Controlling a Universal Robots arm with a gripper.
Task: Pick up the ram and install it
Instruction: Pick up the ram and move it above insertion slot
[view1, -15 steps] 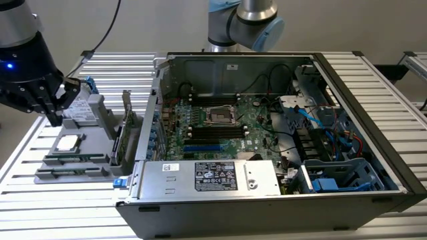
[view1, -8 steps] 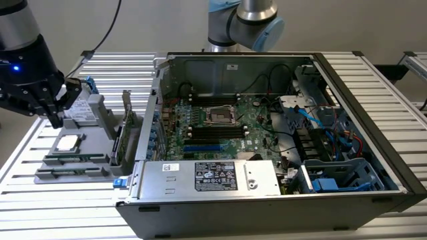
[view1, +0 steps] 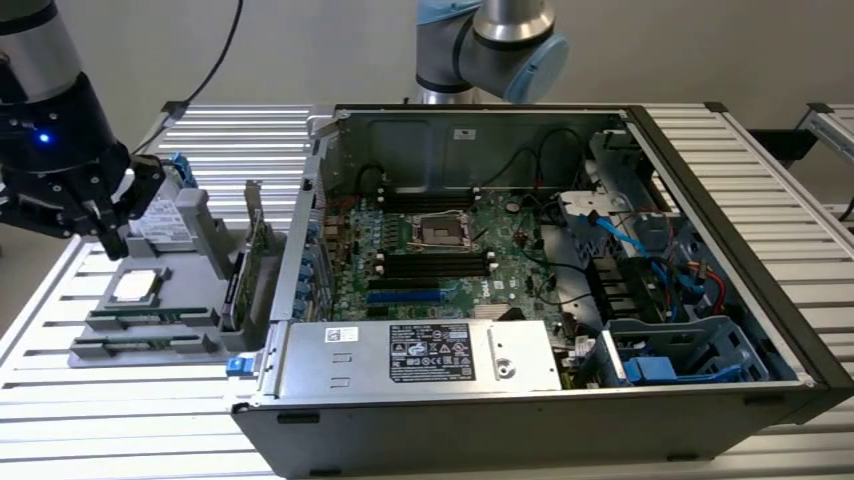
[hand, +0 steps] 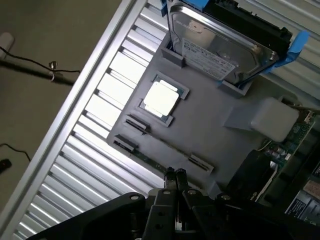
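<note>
Lettering on the white label (hand: 207, 52) of the silver hard drive (hand: 200, 22): illegible. Jaws pressed together, empty, held well above the level of the long dark-green ram stick (hand: 147, 159), which sits in a slot of the grey plastic tray (hand: 210, 135).

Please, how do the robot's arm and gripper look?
The arm has silver-grey round segments and a light-blue joint cap. The gripper is black, with a small blue light on its body and two thin dark fingers.
</note>
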